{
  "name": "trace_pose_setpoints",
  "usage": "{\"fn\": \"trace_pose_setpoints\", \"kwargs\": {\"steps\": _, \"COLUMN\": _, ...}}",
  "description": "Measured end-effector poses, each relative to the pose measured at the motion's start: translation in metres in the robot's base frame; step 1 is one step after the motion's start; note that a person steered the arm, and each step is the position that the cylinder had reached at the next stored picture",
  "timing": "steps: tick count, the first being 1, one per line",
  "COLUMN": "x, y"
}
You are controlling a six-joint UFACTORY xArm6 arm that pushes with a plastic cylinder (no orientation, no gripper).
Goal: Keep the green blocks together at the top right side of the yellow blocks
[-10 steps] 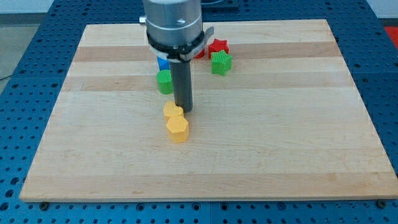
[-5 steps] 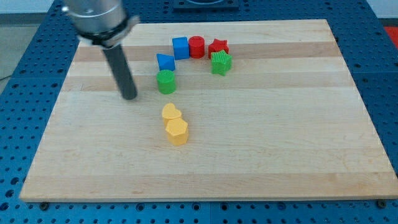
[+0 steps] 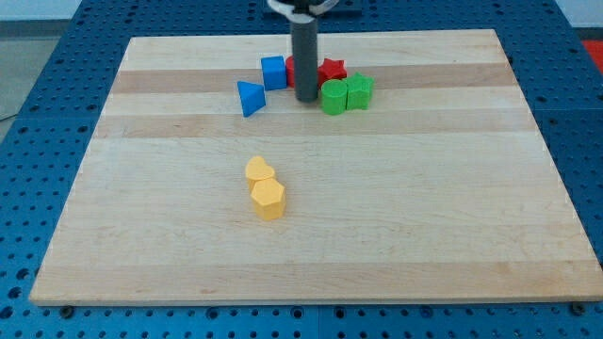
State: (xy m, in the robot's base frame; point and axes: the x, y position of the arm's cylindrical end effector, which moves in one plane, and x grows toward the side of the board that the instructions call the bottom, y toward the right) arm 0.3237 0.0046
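Note:
Two green blocks sit touching near the view's top: a green cylinder [image 3: 333, 98] and a green star-shaped block [image 3: 359, 92] to its right. Two yellow blocks touch at the board's middle: a yellow heart [image 3: 259, 169] above a yellow hexagon [image 3: 268, 199]. The greens lie up and to the right of the yellows. My tip [image 3: 306, 97] stands just left of the green cylinder, touching or nearly touching it.
A blue triangle [image 3: 249, 97] and a blue cube [image 3: 273, 72] sit left of the rod. A red cylinder [image 3: 291, 69] is mostly hidden behind the rod; a red star [image 3: 331, 70] is just above the greens. The wooden board [image 3: 424, 207] lies on a blue perforated table.
The rod swung from the board's left to the top centre. The green cylinder moved right and up to sit against the green star, which shifted slightly right.

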Motion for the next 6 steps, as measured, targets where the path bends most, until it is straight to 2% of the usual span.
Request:
{"fn": "trace_pose_setpoints", "kwargs": {"steps": 1, "x": 0.001, "y": 0.048}}
{"fn": "trace_pose_setpoints", "kwargs": {"steps": 2, "x": 0.026, "y": 0.051}}
{"fn": "trace_pose_setpoints", "kwargs": {"steps": 3, "x": 0.043, "y": 0.027}}
{"fn": "trace_pose_setpoints", "kwargs": {"steps": 4, "x": 0.041, "y": 0.021}}
{"fn": "trace_pose_setpoints", "kwargs": {"steps": 6, "x": -0.014, "y": 0.038}}
